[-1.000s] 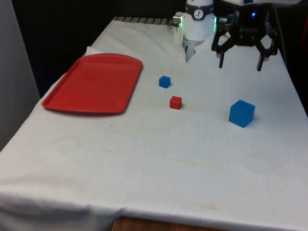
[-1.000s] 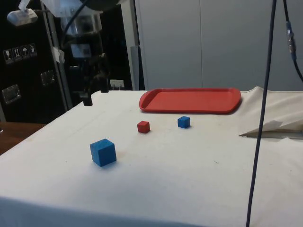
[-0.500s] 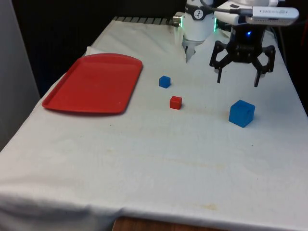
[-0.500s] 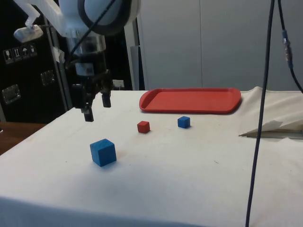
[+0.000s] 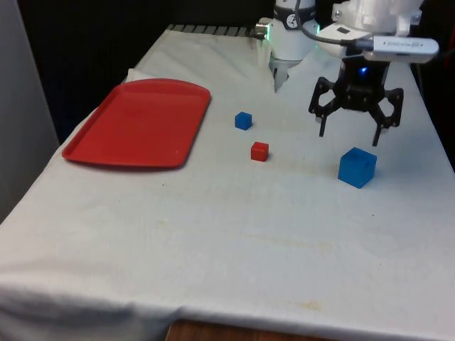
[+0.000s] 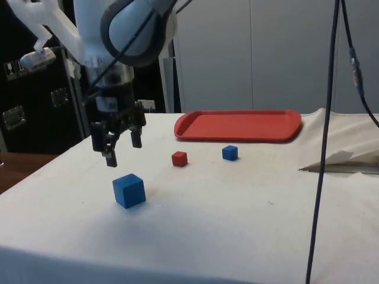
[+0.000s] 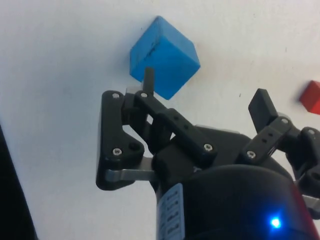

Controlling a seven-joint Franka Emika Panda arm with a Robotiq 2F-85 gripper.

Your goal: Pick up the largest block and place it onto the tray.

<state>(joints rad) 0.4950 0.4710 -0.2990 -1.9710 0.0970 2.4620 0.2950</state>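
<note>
Currently poised above the cloth at the right of the front view: gripper (image 5: pixel 350 133), jaws spread wide and holding nothing, hanging just up and behind the large blue block (image 5: pixel 357 168). Not yet over it, not touching it. Seen from the side, gripper (image 6: pixel 121 152) up and left of the block (image 6: pixel 129 190), which sits low in the left half of that frame. Block (image 7: pixel 164 56) turned corner-on to the fingers (image 7: pixel 261 106) in the wrist view (a diamond rather than a square).

Step in hand, by judgement: the approach before the grasp. To do it well:
- Centre over the block first, then descend straight.
- Rotate the wrist so the pads meet two flat opposite faces, not the corners; otherwise likely to twist or squirt out.
- Keep the jaws wide until both fingers straddle the block, low on its sides.
- Close only once stopped.

Elsewhere: small red block (image 5: pixel 259 150) and small blue block (image 5: pixel 244 120) near the middle of the front view, well apart from the target. Red tray (image 5: pixel 99 146) at upper left, bare, a long carry across.
</note>
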